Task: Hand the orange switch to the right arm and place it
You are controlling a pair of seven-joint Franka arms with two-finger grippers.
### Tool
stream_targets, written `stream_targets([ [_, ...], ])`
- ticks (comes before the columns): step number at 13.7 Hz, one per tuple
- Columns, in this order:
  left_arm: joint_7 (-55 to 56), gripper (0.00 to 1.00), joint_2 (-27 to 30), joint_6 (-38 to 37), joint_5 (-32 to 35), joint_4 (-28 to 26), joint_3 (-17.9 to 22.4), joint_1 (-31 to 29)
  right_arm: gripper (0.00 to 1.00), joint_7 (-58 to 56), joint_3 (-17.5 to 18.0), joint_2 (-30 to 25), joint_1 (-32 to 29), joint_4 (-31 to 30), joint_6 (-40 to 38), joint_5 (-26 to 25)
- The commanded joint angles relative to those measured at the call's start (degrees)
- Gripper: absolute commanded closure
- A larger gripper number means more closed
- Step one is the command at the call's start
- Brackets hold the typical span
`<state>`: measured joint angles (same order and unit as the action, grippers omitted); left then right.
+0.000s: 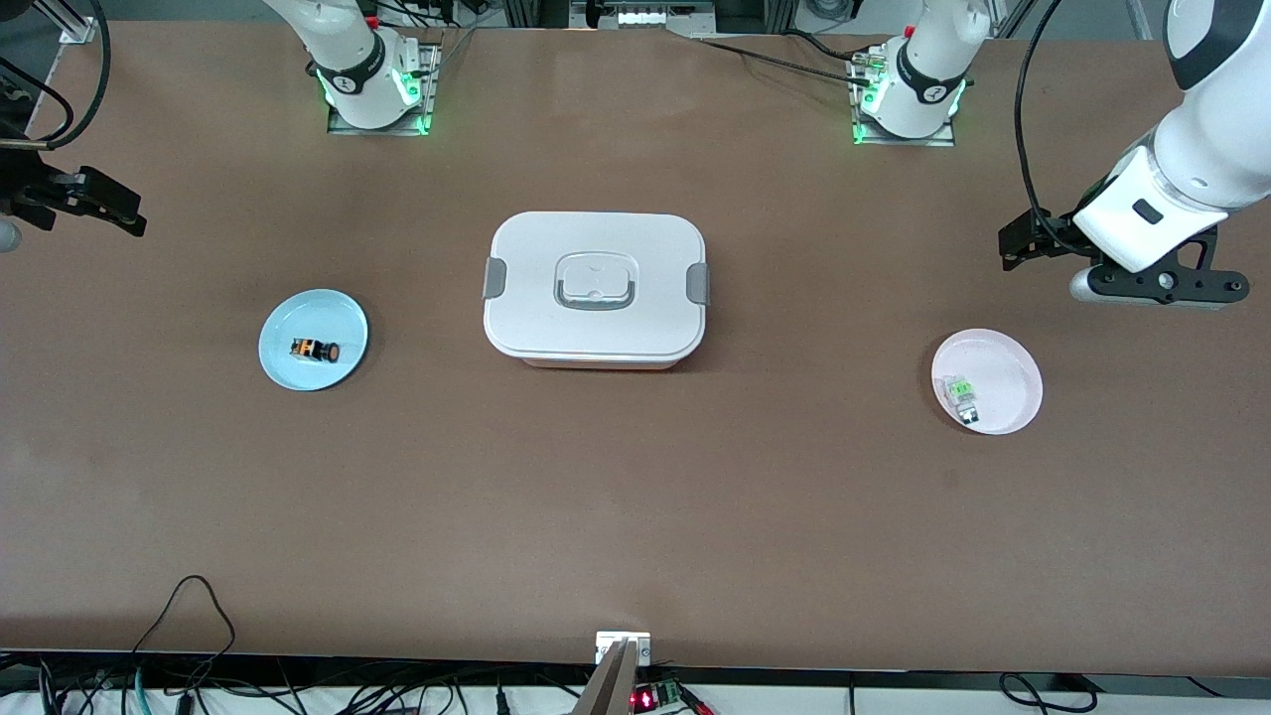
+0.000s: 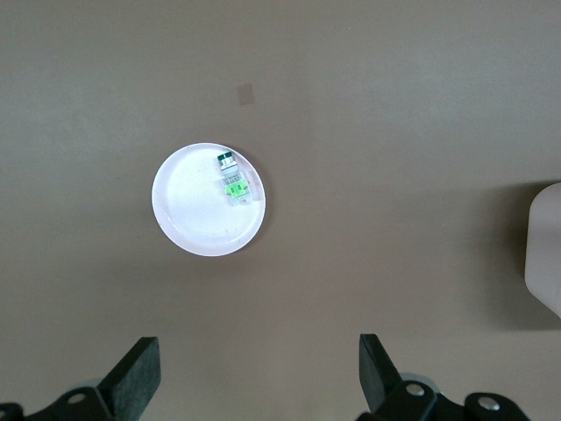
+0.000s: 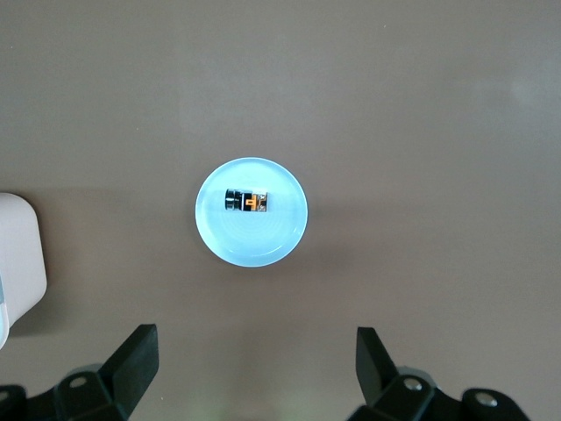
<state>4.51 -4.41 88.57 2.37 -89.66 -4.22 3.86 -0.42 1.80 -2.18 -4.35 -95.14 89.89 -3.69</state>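
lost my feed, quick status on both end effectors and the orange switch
Left end effector open, over bare table near pink plate. Right end effector open, near blue plate. Orange switch on blue plate, untouched. White lidded box mid-table between plates.

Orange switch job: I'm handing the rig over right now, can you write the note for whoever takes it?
Left gripper: open, empty, up over the table near the pink plate, which holds a green-topped part.
Right gripper: open, empty, up over the table near the blue plate.
Orange switch: lying on the blue plate, untouched.
White lidded box: mid-table, shut.
Done: nothing visible.
Left: pick up the switch, transfer, place.
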Motion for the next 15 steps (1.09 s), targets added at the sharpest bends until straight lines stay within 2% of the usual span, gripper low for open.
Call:
stream_targets([
  [1,0.9,0.0,-0.5,-1.4,1.2,1.5,-0.2,0.4,0.0,-0.3,-1.7,-2.5,0.1,-2.8,0.5,2.2],
  [15,0.9,0.0,-0.5,-1.7,1.2,1.6,-0.2,0.4,0.0,0.2,-1.5,-2.3,0.2,-2.1,-1.8,2.1],
])
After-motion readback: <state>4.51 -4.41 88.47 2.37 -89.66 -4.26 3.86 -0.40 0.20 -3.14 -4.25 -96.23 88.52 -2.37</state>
